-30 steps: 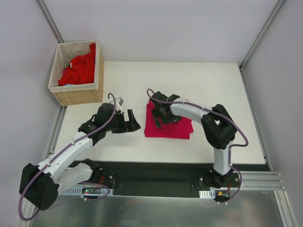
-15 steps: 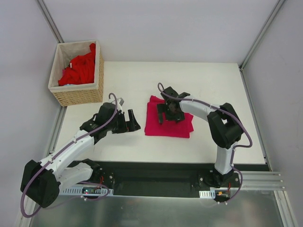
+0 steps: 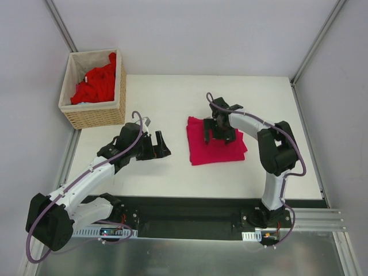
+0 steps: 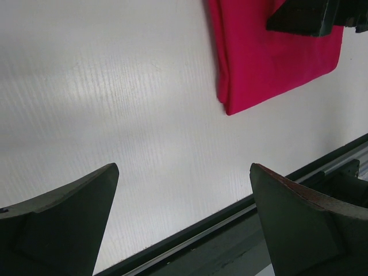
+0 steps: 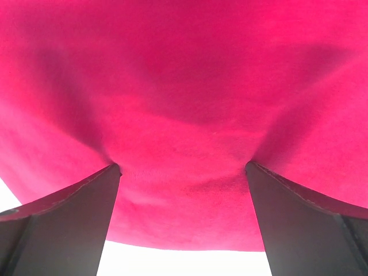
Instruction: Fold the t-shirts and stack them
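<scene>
**Right gripper spread wide, tips pressed into the folded magenta t-shirt**

The right gripper (image 3: 217, 134) sits on the far part of the magenta t-shirt (image 3: 214, 152). The shirt lies folded into a rough rectangle at the middle of the white table (image 3: 172, 98). In the right wrist view both fingers (image 5: 63, 224) stand far apart. Each tip digs into the cloth and leaves a small dimple, with creases running out from it. The cloth between the tips lies flat, so the jaws press on the shirt rather than pinch it. The shirt fills nearly all of that view, with only a sliver of table at the lower edge.

The left gripper (image 3: 156, 150) is over bare table to the left of the shirt, near it but not touching. Its jaws are also wide and hold nothing. In the left wrist view the two fingers (image 4: 63, 218) frame plain table surface. The shirt's near-left corner lies beyond them, its folded edge showing layers. A dark part of the right gripper rests on the cloth at the top of that view.

A wicker basket (image 3: 95, 118) stands at the table's far left corner, well apart from both grippers. Inside it is a crumpled heap of brighter red t-shirts (image 3: 95, 85), with one piece draped over the right rim.
</scene>
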`<state>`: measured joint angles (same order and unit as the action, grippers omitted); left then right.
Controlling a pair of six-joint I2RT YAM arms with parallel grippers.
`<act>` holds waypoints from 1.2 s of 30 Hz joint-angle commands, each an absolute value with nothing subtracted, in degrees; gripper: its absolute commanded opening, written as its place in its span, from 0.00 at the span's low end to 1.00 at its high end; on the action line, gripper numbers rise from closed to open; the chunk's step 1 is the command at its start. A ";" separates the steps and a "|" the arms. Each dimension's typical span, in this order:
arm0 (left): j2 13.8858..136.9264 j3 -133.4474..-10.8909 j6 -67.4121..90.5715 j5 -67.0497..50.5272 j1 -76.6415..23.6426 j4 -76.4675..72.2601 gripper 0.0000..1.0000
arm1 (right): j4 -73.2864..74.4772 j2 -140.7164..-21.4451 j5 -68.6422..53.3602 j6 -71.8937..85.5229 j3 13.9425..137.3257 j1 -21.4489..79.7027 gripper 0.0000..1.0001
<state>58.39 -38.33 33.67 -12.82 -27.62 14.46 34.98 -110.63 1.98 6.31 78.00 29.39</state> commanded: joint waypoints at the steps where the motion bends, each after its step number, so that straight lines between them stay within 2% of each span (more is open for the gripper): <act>1: 58.01 -40.52 32.52 -12.83 -26.54 14.59 0.99 | 39.81 -111.97 2.37 4.75 81.99 24.70 0.97; 9: 58.62 -40.78 31.99 -14.24 -25.58 14.59 0.99 | 43.59 -117.41 2.63 3.96 90.61 18.20 0.97; 13: 58.01 -40.34 31.82 -14.24 -25.23 14.68 0.99 | 44.47 -115.42 3.16 4.13 92.37 17.84 0.97; 20: 58.44 -41.31 32.69 -15.38 -25.14 14.50 0.99 | 48.51 -107.76 6.68 3.17 97.12 22.23 0.97; 25: 58.98 -42.71 33.05 -15.21 -25.14 14.68 0.99 | 49.83 -107.49 5.71 3.16 100.80 28.46 0.97; 32: 60.38 -50.27 30.42 -9.24 -25.14 20.73 0.99 | 45.62 -108.72 4.93 4.39 96.70 33.83 0.97; 36: 61.70 -52.12 30.32 -8.18 -25.14 21.62 0.99 | 40.27 -103.21 4.92 4.75 89.84 36.03 0.97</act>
